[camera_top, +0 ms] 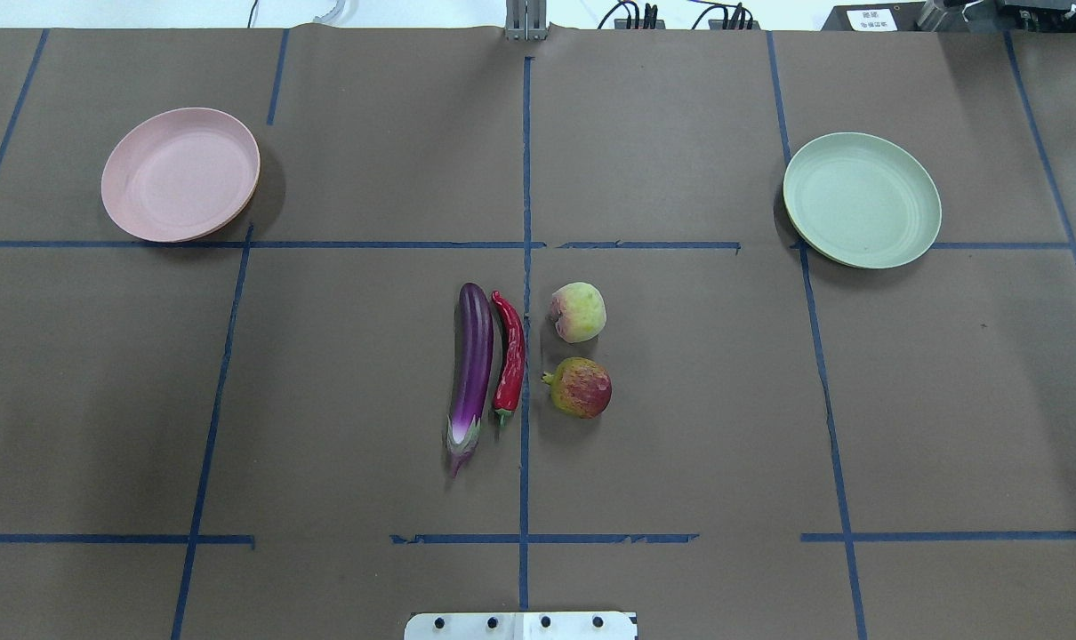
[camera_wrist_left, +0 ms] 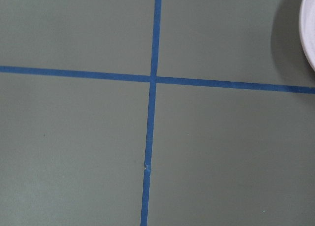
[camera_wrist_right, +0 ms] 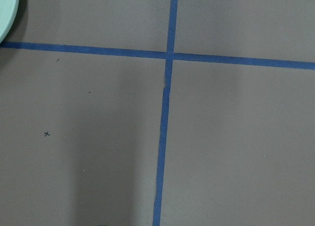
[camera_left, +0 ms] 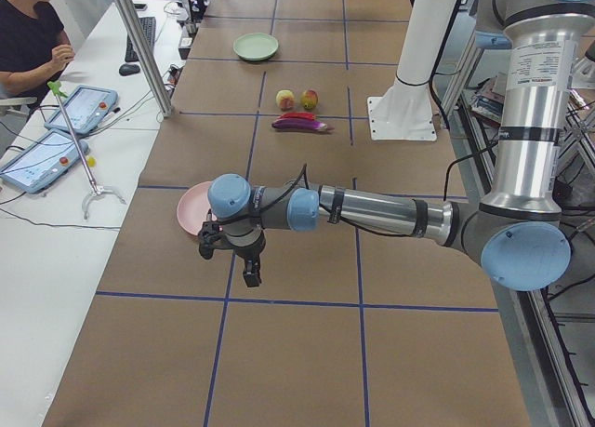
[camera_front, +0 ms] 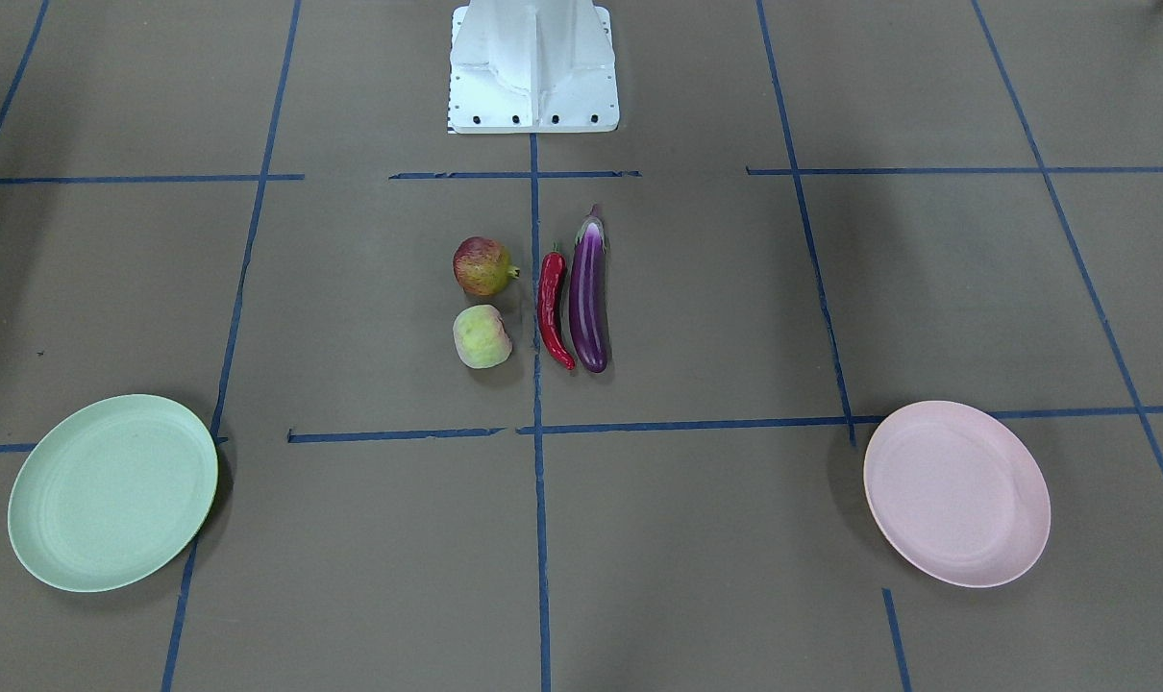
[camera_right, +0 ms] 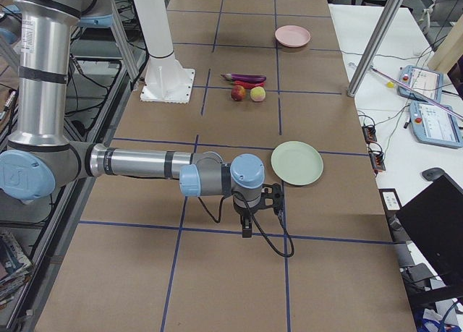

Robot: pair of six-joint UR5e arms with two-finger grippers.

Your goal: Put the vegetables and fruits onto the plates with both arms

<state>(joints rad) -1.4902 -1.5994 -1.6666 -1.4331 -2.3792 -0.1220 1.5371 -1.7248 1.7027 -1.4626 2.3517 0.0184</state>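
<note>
Sitting well apart near far edge (camera_top: 396, 29): pink plate (camera_top: 180, 174), green plate (camera_top: 862, 199)

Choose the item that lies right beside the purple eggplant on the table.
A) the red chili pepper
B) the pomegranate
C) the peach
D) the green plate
A: the red chili pepper lies alongside the eggplant, while the peach and the pomegranate sit on the other side of the blue tape line.

The eggplant (camera_front: 588, 298) and the chili pepper (camera_front: 551, 309) are glossy and smooth. The green plate (camera_front: 111, 492) and the pink plate (camera_front: 956, 492) look like matte plastic. The table cover (camera_front: 351, 577) is matte brown paper.
</note>
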